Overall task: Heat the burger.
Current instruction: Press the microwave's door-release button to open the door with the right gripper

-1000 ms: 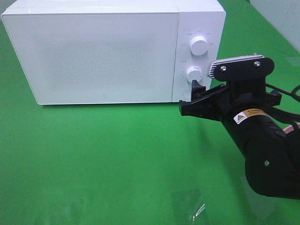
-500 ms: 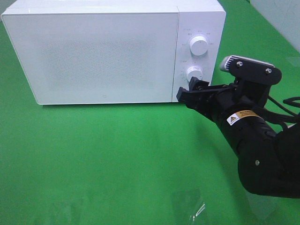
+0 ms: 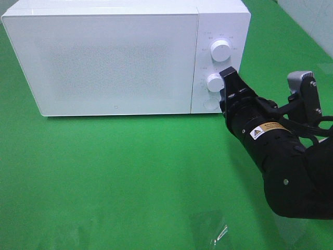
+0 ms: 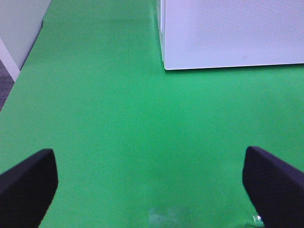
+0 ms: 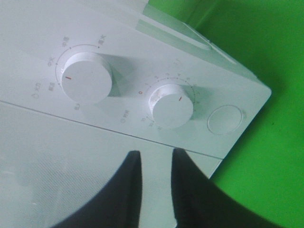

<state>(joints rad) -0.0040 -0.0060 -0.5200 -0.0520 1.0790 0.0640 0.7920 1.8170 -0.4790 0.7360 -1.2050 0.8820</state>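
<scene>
The right gripper hangs just before the microwave's control panel, near the lower dial; its jaws stand nearly together, a slim gap between them, gripping nothing; the left gripper hovers over the green cloth, well apart from the microwave's front, towards its far corner from the panel; its jaws are spread wide and empty; the microwave's door is shut, its frosted front opaque; where the burger is I cannot tell.

Black fingers (spread wide), green tabletop, white microwave corner beyond
</scene>
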